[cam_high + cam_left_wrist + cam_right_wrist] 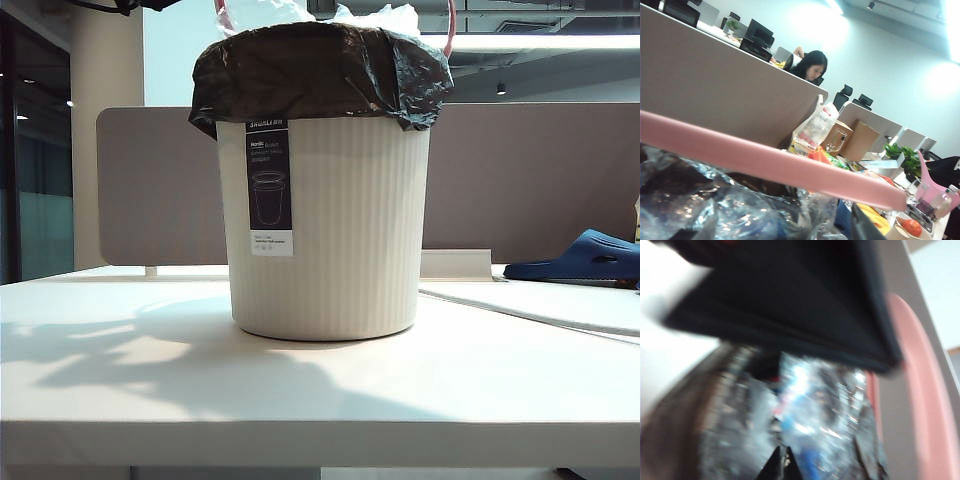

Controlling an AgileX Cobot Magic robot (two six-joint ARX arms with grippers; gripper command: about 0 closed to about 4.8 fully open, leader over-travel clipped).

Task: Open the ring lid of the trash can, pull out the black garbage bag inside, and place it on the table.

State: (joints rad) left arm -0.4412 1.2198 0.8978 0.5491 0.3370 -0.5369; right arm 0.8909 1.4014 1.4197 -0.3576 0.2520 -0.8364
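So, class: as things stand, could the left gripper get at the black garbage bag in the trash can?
Probably yes. In the left wrist view the ring lid stands lifted off, the crinkled black garbage bag lies exposed just below the camera, and nothing covers it. Two dark fingertips of the left gripper show, spread apart.

Little of the robot's body shows. In the left wrist view, the left tool [865, 227] appears only as two dark, blurred fingertips set apart. In the right wrist view, the right tool [782, 466] shows as two black pointed fingertips pressed together, blurred; above them looms a broad, blurred black shape
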